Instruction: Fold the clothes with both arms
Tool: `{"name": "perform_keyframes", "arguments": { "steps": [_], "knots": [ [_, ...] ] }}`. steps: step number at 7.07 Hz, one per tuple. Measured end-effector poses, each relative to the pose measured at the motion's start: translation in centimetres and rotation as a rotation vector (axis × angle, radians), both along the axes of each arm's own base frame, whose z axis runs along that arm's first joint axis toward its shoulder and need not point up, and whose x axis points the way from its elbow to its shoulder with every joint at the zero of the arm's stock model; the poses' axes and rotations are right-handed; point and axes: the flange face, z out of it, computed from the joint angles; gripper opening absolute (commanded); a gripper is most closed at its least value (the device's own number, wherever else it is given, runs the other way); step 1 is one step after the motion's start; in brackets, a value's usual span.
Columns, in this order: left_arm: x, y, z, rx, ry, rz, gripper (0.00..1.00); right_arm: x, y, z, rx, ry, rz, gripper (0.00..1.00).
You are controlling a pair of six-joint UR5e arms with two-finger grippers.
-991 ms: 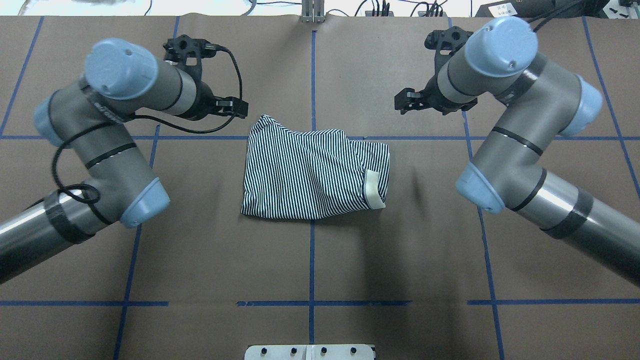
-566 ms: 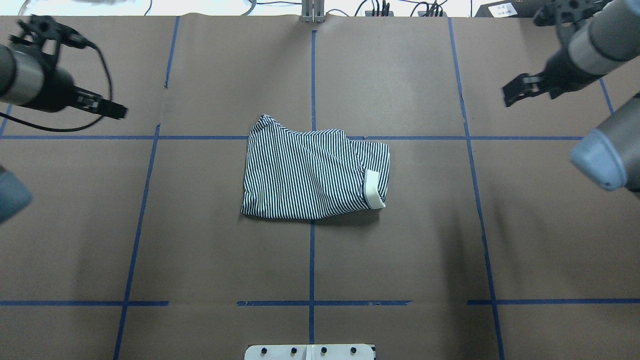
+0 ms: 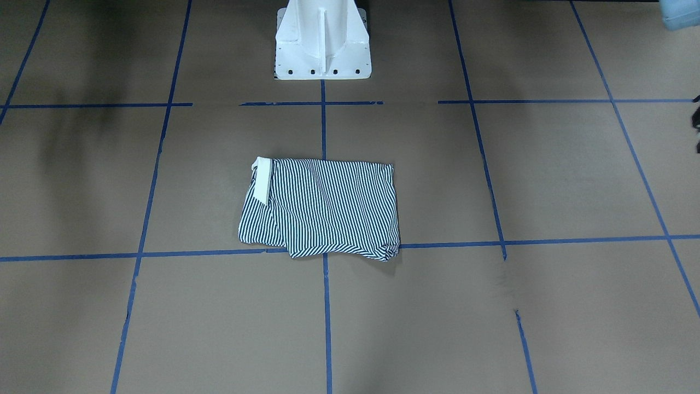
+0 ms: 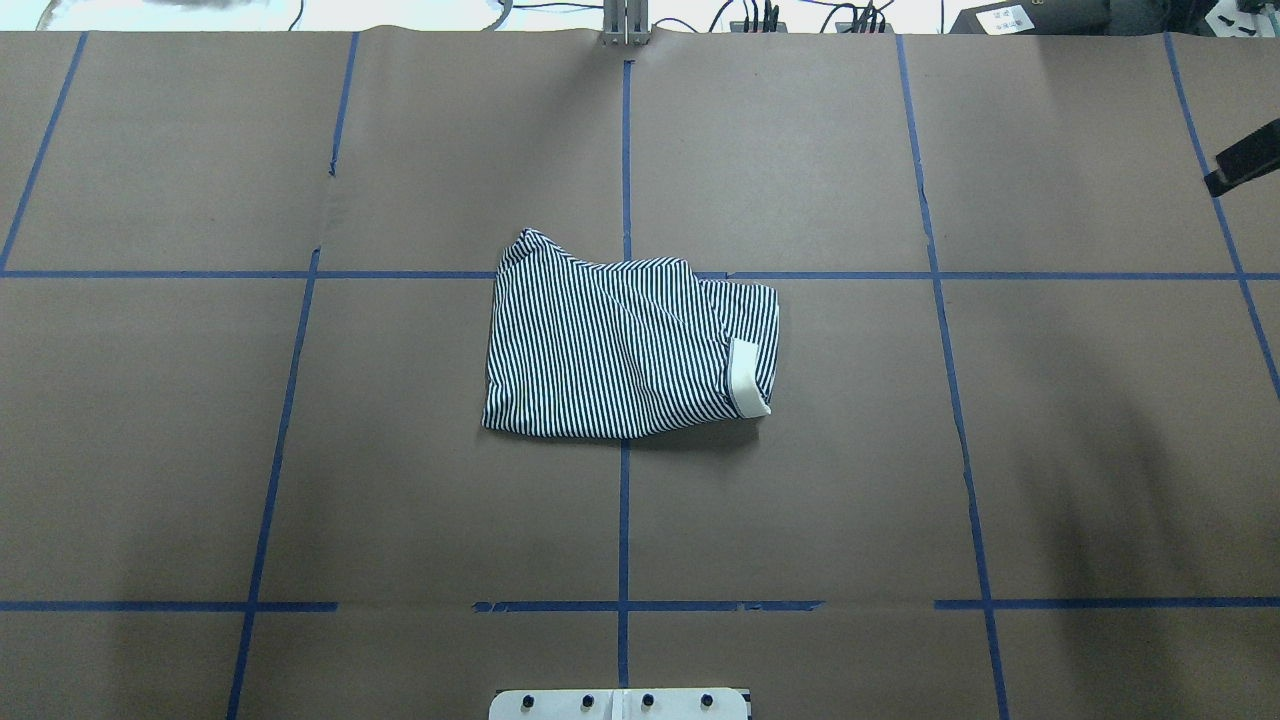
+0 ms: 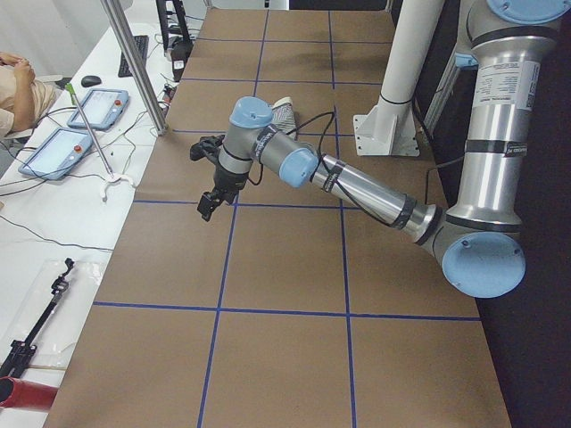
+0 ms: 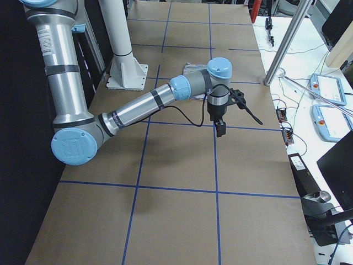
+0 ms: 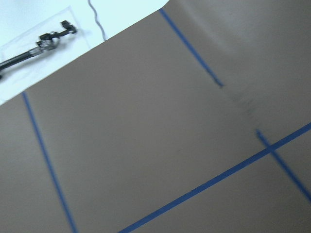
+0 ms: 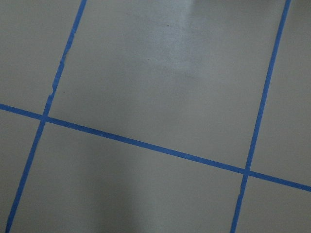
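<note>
The clothes are one striped polo shirt (image 4: 620, 345), lying folded into a rough rectangle at the table's middle with its cream collar (image 4: 748, 378) at the right end. It also shows in the front-facing view as the shirt (image 3: 322, 210). Neither gripper touches it. My left gripper (image 5: 207, 207) hangs over bare table far to the left, out of the overhead view. My right gripper (image 6: 220, 129) hangs far to the right. Only a black piece of the right gripper (image 4: 1245, 165) shows at the overhead view's edge. I cannot tell whether either gripper is open or shut. Both wrist views show brown table and blue tape, and the left one also shows a white bench with a black tool on it.
The white pedestal base (image 3: 322, 46) stands at the robot's side of the table. Blue tape lines (image 4: 624, 500) grid the brown surface. Side benches carry tablets (image 5: 58, 152), cables and a metal pole (image 5: 134, 62). A person's arm (image 5: 13, 76) rests at one bench.
Both arms have swung outward, away from the shirt. The left arm has left the overhead view and the right one is almost out at its right edge. The shirt has not moved.
</note>
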Motion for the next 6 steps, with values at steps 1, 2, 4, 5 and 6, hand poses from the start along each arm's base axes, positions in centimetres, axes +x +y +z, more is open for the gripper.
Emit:
{"name": "perform_keyframes", "arguments": {
  "steps": [1,2,4,5,6],
  "knots": [
    [-1.0,0.2,1.2,-0.028,0.001,0.002,1.0,1.0,1.1,1.9,-0.042,0.002,0.0,1.0],
    [-1.9,0.7,4.0,-0.089,0.009,-0.005,1.0,1.7,3.3,5.3,-0.111,0.01,0.007,1.0],
    [-7.7,2.0,11.5,-0.238,0.051,-0.103,1.0,3.9,6.8,11.1,-0.239,-0.002,0.048,1.0],
    [-10.3,3.5,14.4,-0.301,0.123,-0.134,1.0,6.1,8.6,13.5,-0.289,-0.068,0.089,1.0],
    [-11.2,5.2,16.7,-0.347,0.188,-0.132,1.0,8.1,10.8,15.4,-0.3,-0.122,0.12,1.0]
  ]
}}
